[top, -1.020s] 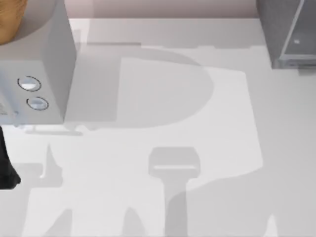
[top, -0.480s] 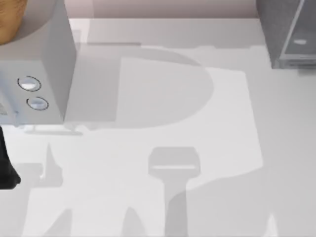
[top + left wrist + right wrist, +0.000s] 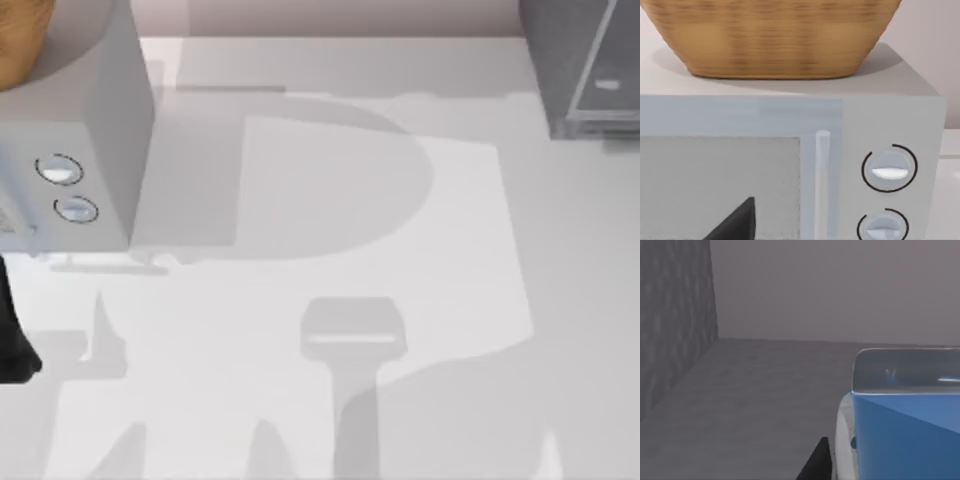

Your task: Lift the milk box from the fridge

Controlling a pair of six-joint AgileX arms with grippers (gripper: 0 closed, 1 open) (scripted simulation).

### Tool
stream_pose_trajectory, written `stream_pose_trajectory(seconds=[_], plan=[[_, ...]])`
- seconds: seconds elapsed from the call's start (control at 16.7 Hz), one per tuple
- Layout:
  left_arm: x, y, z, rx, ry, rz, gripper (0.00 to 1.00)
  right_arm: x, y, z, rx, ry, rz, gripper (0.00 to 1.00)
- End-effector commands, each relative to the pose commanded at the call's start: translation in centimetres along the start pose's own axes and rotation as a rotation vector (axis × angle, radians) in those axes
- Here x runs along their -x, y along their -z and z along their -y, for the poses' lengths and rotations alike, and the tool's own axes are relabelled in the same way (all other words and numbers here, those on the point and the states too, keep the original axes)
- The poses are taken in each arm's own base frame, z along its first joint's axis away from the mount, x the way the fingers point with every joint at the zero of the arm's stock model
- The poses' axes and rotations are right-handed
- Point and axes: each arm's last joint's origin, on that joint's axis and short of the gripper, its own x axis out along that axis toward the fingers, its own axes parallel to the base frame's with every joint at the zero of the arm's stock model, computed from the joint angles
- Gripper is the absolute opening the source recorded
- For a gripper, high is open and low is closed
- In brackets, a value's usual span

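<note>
A light grey box with two round dials (image 3: 75, 150) stands on the pale tabletop (image 3: 330, 220) at far left, a woven wicker basket (image 3: 772, 37) on top; the dark grey fridge cabinet (image 3: 580, 65) stands far right, the blue-and-white milk box (image 3: 900, 435) inside it.

A woven basket (image 3: 772, 37) of tan wicker, ribbed and matt, sits on a smooth, matt pale grey box (image 3: 890, 115) with two glossy dials (image 3: 888, 169). The desk (image 3: 330, 220) is smooth matt white. The fridge (image 3: 677, 320) walls look mottled dark grey, perhaps rough. The milk box (image 3: 905, 435) is smooth blue.
</note>
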Motion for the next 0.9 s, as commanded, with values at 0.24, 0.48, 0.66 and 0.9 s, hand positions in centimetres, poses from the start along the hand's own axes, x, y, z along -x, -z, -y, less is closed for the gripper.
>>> stream_pose_trajectory(seconds=[0.24, 0.48, 0.66, 0.9], plan=[[0.0, 0.0, 0.0, 0.0, 0.0, 0.0, 1.0, 0.0, 0.0, 0.0, 0.0, 0.0, 0.0, 0.0], [0.0, 0.0, 0.0, 0.0, 0.0, 0.0, 1.0, 0.0, -1.2, 0.1, -0.003, 0.002, -0.003, 0.0], [0.0, 0.0, 0.0, 0.0, 0.0, 0.0, 1.0, 0.0, -3.8, 0.1, -0.001, 0.003, 0.0, 0.0], [0.0, 0.0, 0.0, 0.0, 0.0, 0.0, 1.0, 0.0, -5.0, 0.1, -0.001, 0.003, 0.001, 0.0]])
